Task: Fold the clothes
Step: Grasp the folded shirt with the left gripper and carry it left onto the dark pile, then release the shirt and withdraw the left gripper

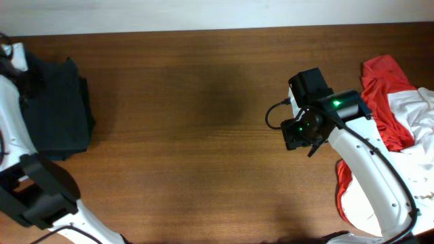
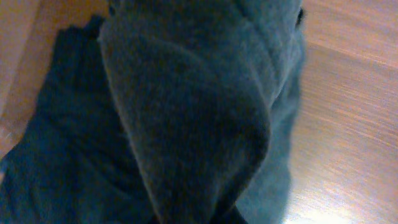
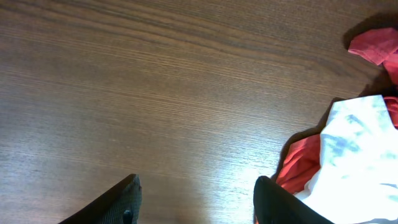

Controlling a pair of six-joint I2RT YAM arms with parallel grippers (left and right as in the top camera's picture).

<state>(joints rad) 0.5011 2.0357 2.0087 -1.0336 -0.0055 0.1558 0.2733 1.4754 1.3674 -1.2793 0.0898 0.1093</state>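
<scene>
Garments sit at both ends of the brown wooden tabletop (image 1: 203, 102), with a wide bare stretch of wood between them. At the left end lies a dark garment (image 1: 61, 108), a roughly squared, flattened bundle with soft, uneven edges, its left side running under the left arm (image 1: 41, 193) at the frame's edge. In the left wrist view the same dark cloth fills nearly everything: a thick, fuzzy grey fold hangs close to the lens, more of the dark fabric spreads beneath it, and only a strip of wood shows on the right. That fold covers most of the left fingers, but they are most likely clamped on the cloth.

At the right end a red garment (image 1: 383, 88) and a white garment (image 1: 424, 118) lie crumpled together in a loose heap, the red showing along the heap's left side and the white bunched over and beside it, reaching the table's right edge. The right arm (image 1: 369, 163) crosses over the lower part of this heap.

The right fingers (image 3: 124, 202) are apart with nothing between them, hanging over bare wood just left of the red-and-white heap and touching no cloth.
</scene>
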